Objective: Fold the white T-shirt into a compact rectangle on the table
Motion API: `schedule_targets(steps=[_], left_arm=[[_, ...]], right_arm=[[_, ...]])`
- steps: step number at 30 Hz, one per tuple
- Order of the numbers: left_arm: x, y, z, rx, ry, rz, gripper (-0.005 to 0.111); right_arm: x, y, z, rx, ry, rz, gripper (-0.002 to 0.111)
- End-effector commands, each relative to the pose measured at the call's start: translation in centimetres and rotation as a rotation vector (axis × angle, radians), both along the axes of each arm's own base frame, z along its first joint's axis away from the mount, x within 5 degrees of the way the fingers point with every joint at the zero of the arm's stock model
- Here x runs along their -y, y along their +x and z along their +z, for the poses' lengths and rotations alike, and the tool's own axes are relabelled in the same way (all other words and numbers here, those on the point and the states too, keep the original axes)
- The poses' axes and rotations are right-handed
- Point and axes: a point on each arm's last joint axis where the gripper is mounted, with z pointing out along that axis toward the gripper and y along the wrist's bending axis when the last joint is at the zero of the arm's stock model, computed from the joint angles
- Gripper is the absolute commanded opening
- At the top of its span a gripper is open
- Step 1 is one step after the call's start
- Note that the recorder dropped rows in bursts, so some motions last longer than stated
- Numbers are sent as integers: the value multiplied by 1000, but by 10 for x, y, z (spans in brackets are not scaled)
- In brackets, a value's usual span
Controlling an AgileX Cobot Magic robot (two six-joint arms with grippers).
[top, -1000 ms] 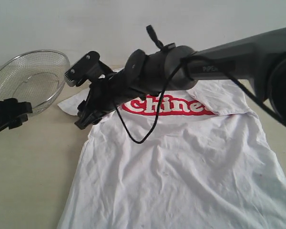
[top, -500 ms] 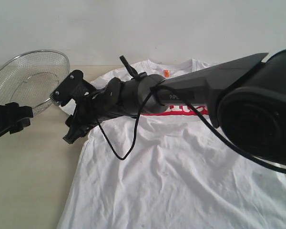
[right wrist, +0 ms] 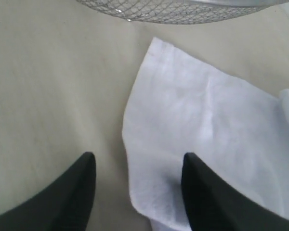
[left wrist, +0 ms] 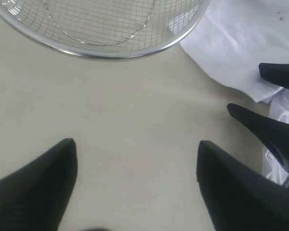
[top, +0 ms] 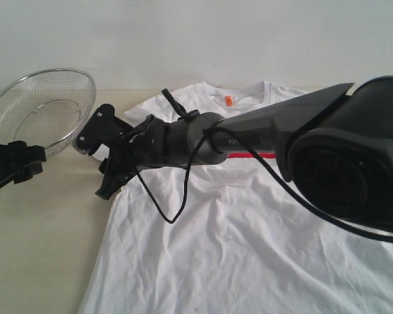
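Starting at the far left of the exterior view, the left gripper hangs low over the bare table. In its own wrist view its jaws stand wide apart with nothing between them but tabletop. Just behind it sits a wire mesh strainer, tilted, its rim close to the shirt's sleeve.

Next comes the right gripper, which has reached across the middle to that sleeve. In the right wrist view its jaws are apart and straddle the sleeve's edge, one finger over the table and the other over the white cloth. Whether they touch the fabric I cannot tell.

The white T-shirt lies spread flat on the table, face up, with the collar at the far side and the hem at the near edge of the view. An orange neck tag shows at the collar. The right arm lies across the chest, so only a strip of the red lettering band shows. A black cable droops from the arm over the shirt.
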Motion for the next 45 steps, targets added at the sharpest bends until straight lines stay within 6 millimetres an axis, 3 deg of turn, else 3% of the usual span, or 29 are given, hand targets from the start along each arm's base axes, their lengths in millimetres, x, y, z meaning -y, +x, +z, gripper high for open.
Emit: schedule_targets(steps=[1, 5, 12, 22, 36, 45], left_arm=[[0, -1, 1, 1, 0, -10, 66], [0, -1, 1, 1, 0, -10, 66], [0, -1, 1, 1, 0, -10, 66], [0, -1, 1, 1, 0, -10, 66], [0, -1, 1, 2, 5, -11, 66], [0, -1, 1, 3, 14, -18, 66]], right_arm=[[0, 2, -3, 23, -23, 12, 40], [0, 2, -4, 29, -32, 19, 21], [1, 4, -2, 68, -33, 8, -1], [4, 11, 39, 136, 124, -139, 0], [13, 14, 66, 27, 390, -396, 0], [11, 9, 86, -46, 487, -410, 0]])
